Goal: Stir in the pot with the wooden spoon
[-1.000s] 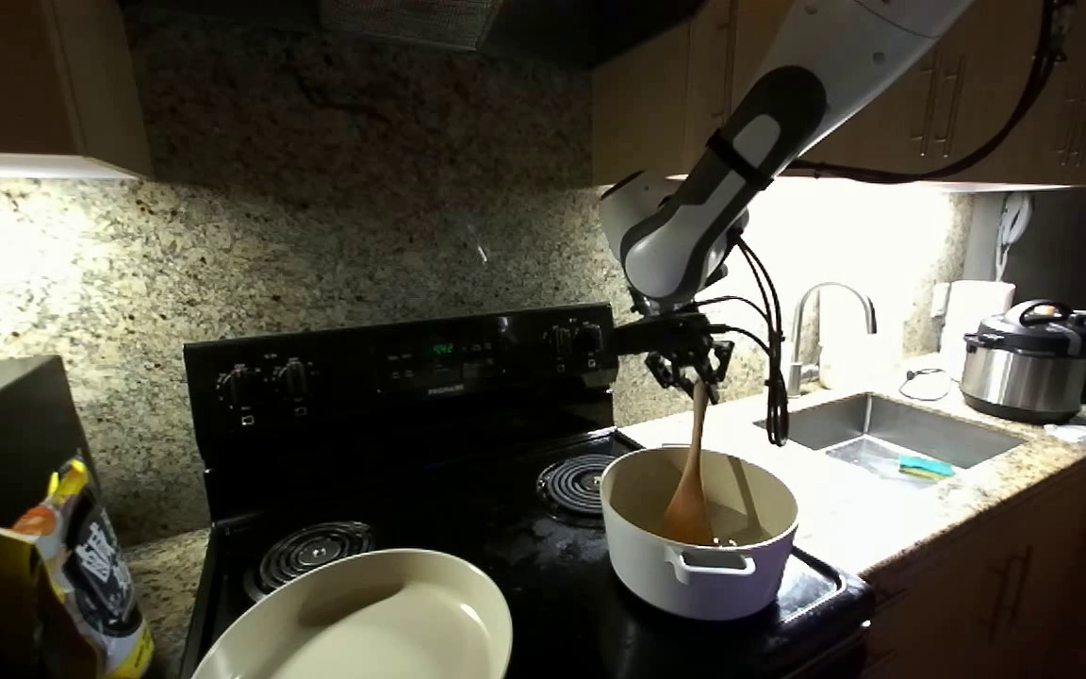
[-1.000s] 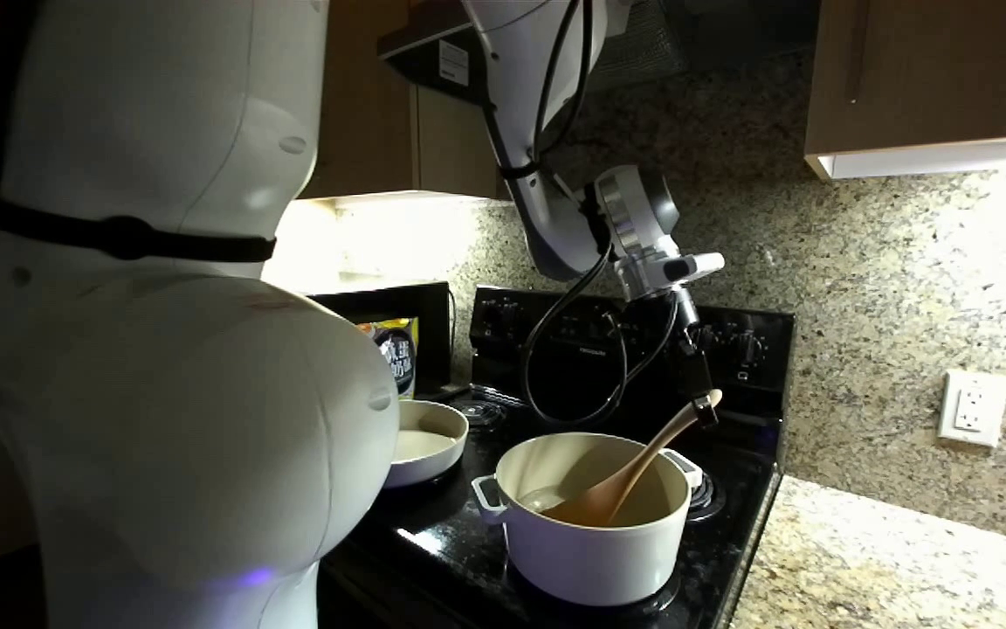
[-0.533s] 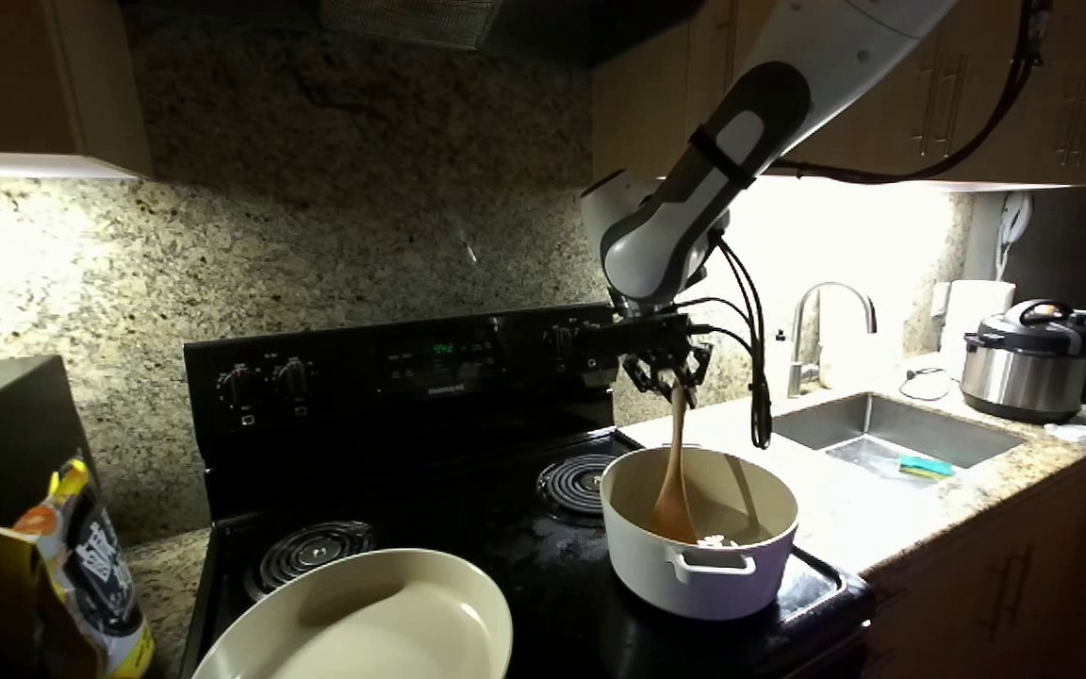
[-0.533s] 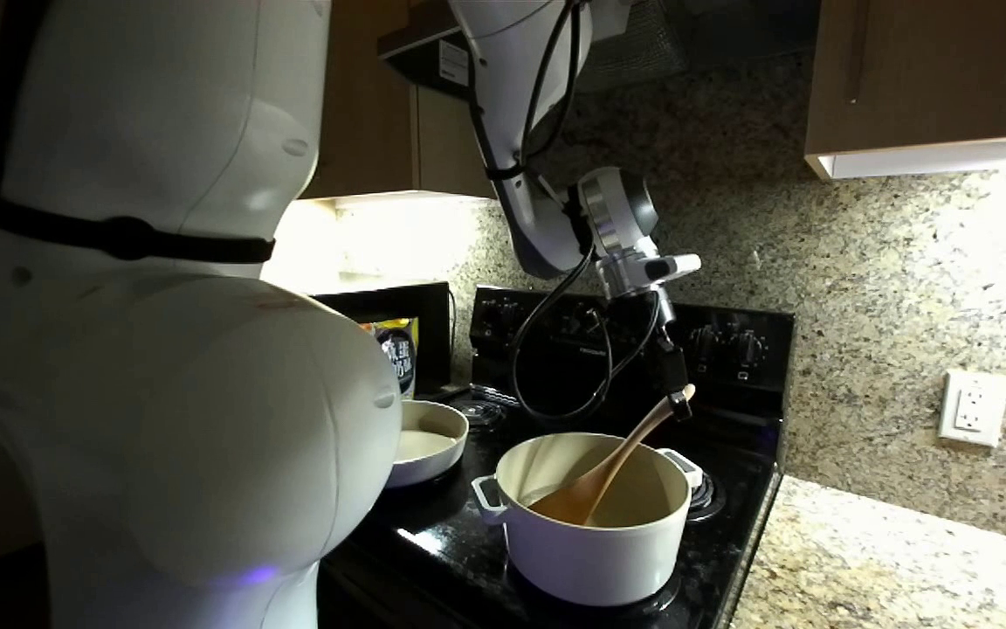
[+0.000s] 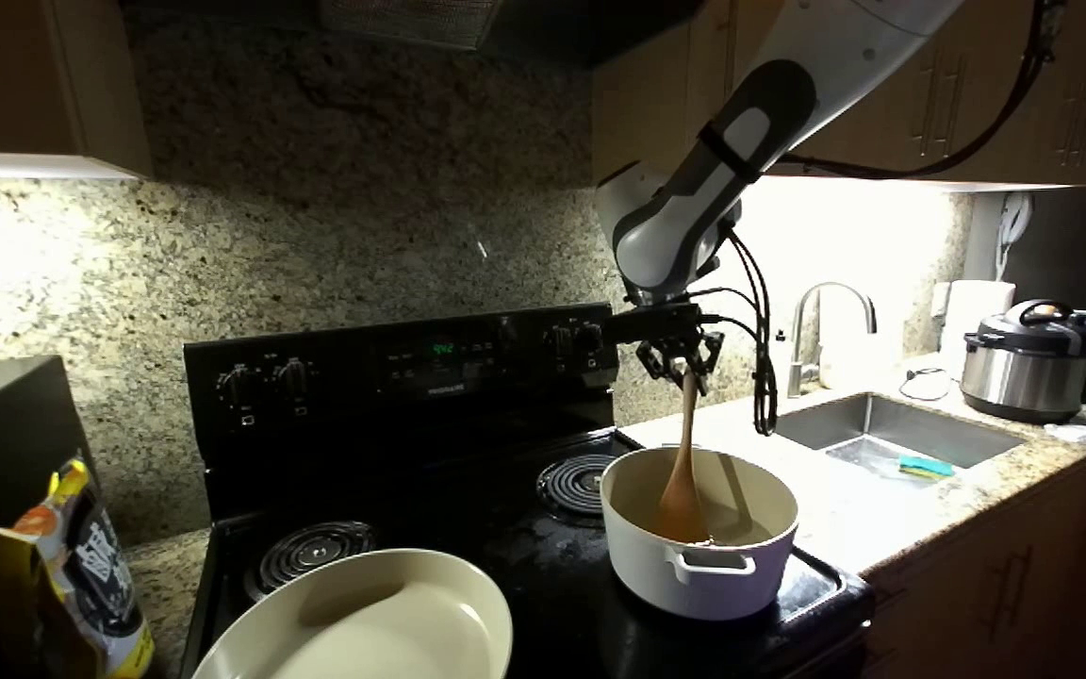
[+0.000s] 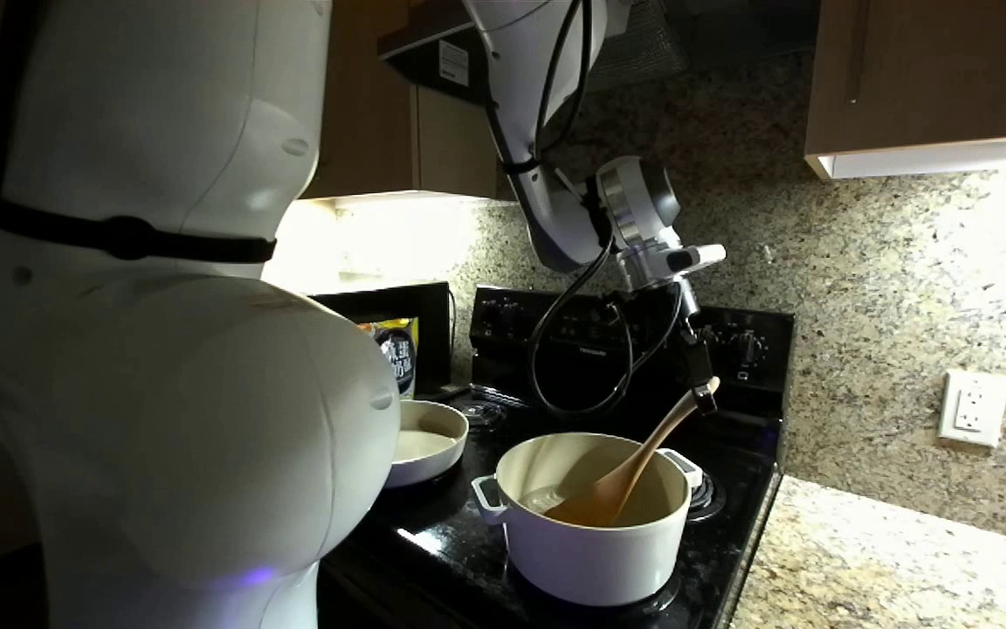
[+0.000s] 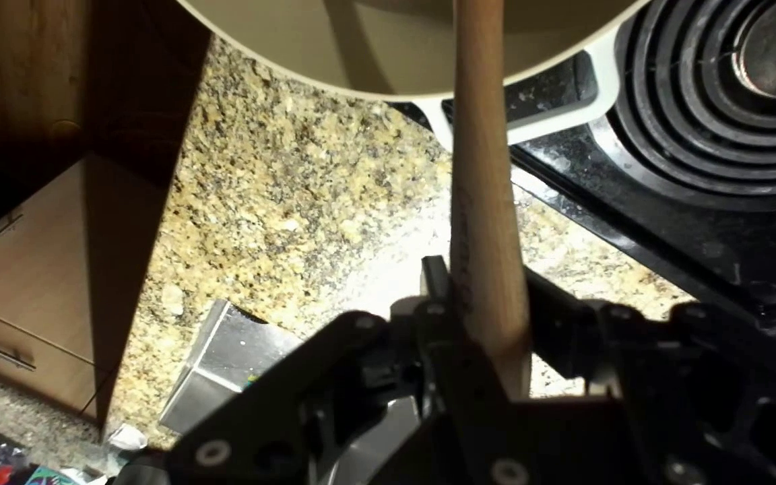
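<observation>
Spoon [image 5: 682, 495] and hand [image 7: 486, 286] have swung together, in the last half second, away from the pan [image 5: 411, 613] and a little higher, while the pot [image 5: 656, 573] has stayed put. They sat about there a second ago too, so I take it for a back-and-forth stroke: the stirring looks well under way, though how much is left I can't judge.

Nearest me, the pan runs out of sight at the lower edge of an exterior view. Just beyond, on the stove [image 5: 496, 523], the pot's front wall hides its floor. Fewer pale bits [image 5: 707, 542] show past the blade [image 6: 595, 502] than half a second back, likely because the wood now covers some; what they are I can't make out. The blade is down inside the pot with its tip lost to sight, and whether the leaning handle touches the far rim I can't tell. In the wrist view, the blade is cut off.

Above and past the rim, the hand is clasped about the upper handle, with no gap left that I can see, so the grip looks sound for another pass. Farther off, glare washes out much of the table [image 5: 845, 519] before the sink [image 5: 929, 429], and the cooker [image 5: 1028, 377] stands beyond, well apart from the work.
</observation>
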Controlling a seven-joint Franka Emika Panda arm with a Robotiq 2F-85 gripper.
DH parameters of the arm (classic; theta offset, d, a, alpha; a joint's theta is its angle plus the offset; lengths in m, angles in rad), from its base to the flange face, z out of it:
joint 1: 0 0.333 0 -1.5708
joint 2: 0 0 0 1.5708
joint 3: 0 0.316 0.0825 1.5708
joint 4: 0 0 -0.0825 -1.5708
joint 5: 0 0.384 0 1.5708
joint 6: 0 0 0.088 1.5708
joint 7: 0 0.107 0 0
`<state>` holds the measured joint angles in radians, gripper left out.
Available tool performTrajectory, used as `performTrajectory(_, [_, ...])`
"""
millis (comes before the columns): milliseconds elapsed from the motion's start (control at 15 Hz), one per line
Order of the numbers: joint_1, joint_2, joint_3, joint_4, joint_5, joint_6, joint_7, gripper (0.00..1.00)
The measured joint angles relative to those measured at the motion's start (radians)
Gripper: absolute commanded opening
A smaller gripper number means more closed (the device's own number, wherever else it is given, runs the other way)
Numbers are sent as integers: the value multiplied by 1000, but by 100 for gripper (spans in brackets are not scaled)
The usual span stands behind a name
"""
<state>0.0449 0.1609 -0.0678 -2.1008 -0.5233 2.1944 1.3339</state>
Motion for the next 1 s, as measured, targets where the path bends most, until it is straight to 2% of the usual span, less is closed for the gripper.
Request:
performTrajectory(533, [-14,-1,-25,-28,25,0,1,8])
performTrajectory(1000, [-11,-1,1,-52,62,8,0,8])
